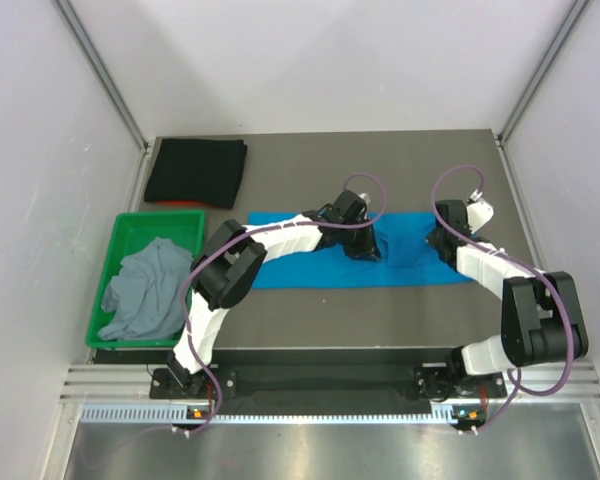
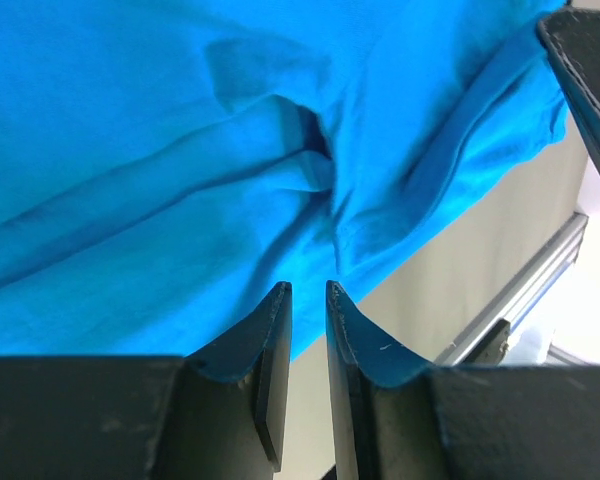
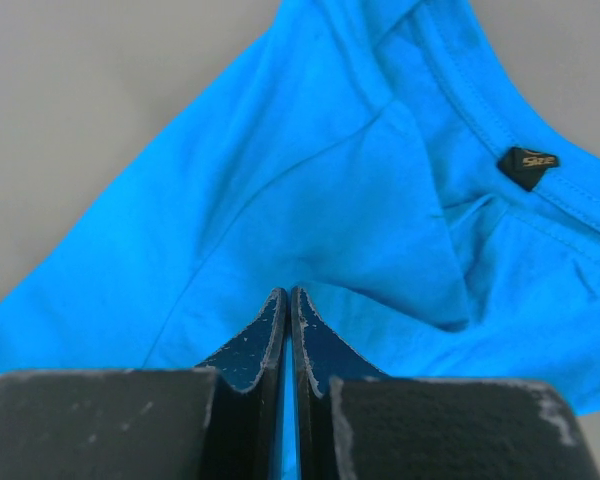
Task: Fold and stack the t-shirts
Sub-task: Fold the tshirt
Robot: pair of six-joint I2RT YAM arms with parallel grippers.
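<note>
A blue t-shirt (image 1: 310,262) lies spread across the middle of the table, bunched near its collar. My left gripper (image 1: 358,240) hovers low over its middle. In the left wrist view its jaws (image 2: 306,292) stand a narrow gap apart with bare table showing between them, just short of a crease in the blue t-shirt (image 2: 180,150). My right gripper (image 1: 440,240) is at the shirt's right part, shut on a pinch of blue cloth (image 3: 288,297). The collar with a black size tag (image 3: 527,165) lies just beyond it. A folded black t-shirt (image 1: 196,172) lies at the back left.
A green bin (image 1: 185,222) at the left edge holds a crumpled grey t-shirt (image 1: 145,290). Metal frame posts and white walls close in the table on three sides. A dark gripper finger (image 2: 585,80) shows at the top right of the left wrist view.
</note>
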